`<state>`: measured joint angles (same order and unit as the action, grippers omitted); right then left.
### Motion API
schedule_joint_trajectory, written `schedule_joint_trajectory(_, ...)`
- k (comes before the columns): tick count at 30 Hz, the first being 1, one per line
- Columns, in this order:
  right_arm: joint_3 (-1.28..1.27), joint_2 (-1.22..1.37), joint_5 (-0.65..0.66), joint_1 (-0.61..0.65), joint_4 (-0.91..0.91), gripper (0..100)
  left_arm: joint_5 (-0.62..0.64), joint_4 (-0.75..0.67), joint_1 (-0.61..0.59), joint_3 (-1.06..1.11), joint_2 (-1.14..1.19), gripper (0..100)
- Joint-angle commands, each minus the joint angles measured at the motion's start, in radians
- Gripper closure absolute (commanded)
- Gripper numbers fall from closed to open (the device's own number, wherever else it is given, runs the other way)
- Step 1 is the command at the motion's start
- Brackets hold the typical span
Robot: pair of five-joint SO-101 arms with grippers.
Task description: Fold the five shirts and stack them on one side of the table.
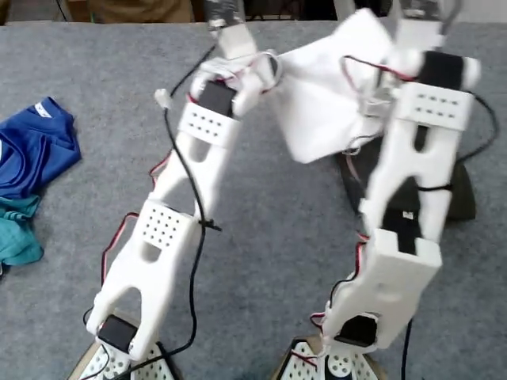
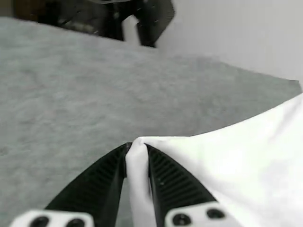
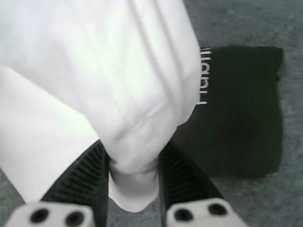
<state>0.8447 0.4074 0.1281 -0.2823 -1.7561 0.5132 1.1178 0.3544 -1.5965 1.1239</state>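
White cloth takes up the upper middle of the high view, where a white shirt (image 1: pixel 325 103) hangs above the grey felt table (image 1: pixel 269 237), stretched between the two arms. The left gripper (image 2: pixel 137 156) is clamped on a folded edge of it, its black fingers (image 2: pixel 106 182) pinching the cloth while the shirt spreads away over the felt. The right gripper (image 3: pixel 135 170) is closed tight on a thick bunched fold of the same shirt. Under the right arm, at the right of the high view, a folded black shirt (image 1: pixel 463 194) lies flat on the table. At the left edge lies a crumpled blue shirt (image 1: pixel 36 150), touching a teal shirt (image 1: pixel 16 233) just below it in the frame.
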Motion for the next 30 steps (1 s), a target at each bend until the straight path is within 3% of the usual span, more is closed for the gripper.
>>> schedule_joint_trajectory(1,0.004,-0.068,0.048,-0.158,-0.009,98.5,0.012,-0.14,0.03,0.067,-0.058,97)
schedule_joint_trajectory(7,-0.016,-0.064,0.135,-0.299,-0.008,98.5,0.012,-0.333,0.117,0.249,-0.06,97)
schedule_joint_trajectory(12,-0.11,-0.062,0.167,-0.338,0.006,98.5,0.011,-0.414,0.17,0.325,-0.06,97)
schedule_joint_trajectory(17,-0.183,-0.062,0.167,-0.368,0.054,98.4,0.009,-0.431,0.196,0.351,-0.06,97)
schedule_joint_trajectory(21,-0.202,-0.062,0.167,-0.382,0.077,97.4,0.014,-0.408,0.206,0.348,-0.06,88)
schedule_joint_trajectory(23,-0.203,-0.062,0.167,-0.384,0.074,90.2,0.009,-0.373,0.217,0.343,-0.064,84)
schedule_joint_trajectory(26,-0.197,-0.067,0.167,-0.388,0.069,69.4,0.011,-0.279,0.22,0.326,-0.071,78)
schedule_joint_trajectory(30,-0.194,-0.07,0.167,-0.379,0.063,48.9,0.008,-0.183,0.18,0.229,-0.071,78)
